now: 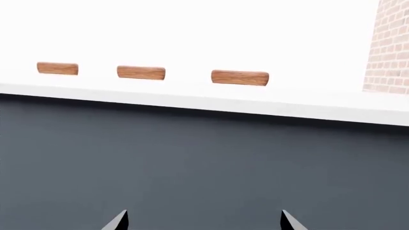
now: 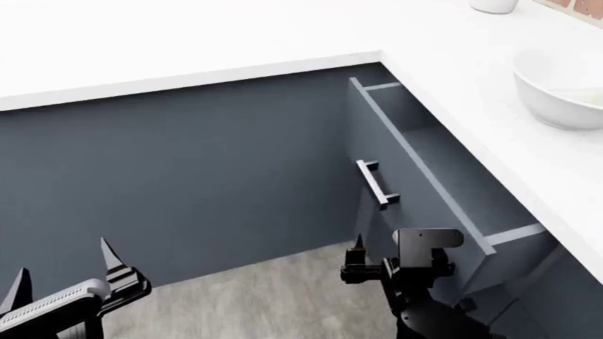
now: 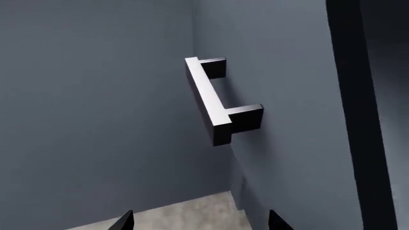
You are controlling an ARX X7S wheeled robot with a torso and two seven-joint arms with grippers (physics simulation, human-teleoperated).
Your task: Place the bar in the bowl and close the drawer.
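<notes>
With the pale bar (image 2: 577, 94) apparently in the bowl (image 2: 561, 89), the right gripper (image 2: 361, 263), fingertips spread and empty, should press squarely on the drawer (image 2: 407, 185) front near its handle (image 2: 376, 183).

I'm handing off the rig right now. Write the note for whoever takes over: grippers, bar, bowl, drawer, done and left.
Left gripper: open, empty, low by the cabinet front.
Right gripper: open, empty, near the drawer front, below its handle, not touching.
Bowl: on the counter, a pale piece faintly visible inside, probably the bar.
Drawer: pulled out.
Left: push the drawer shut.
</notes>
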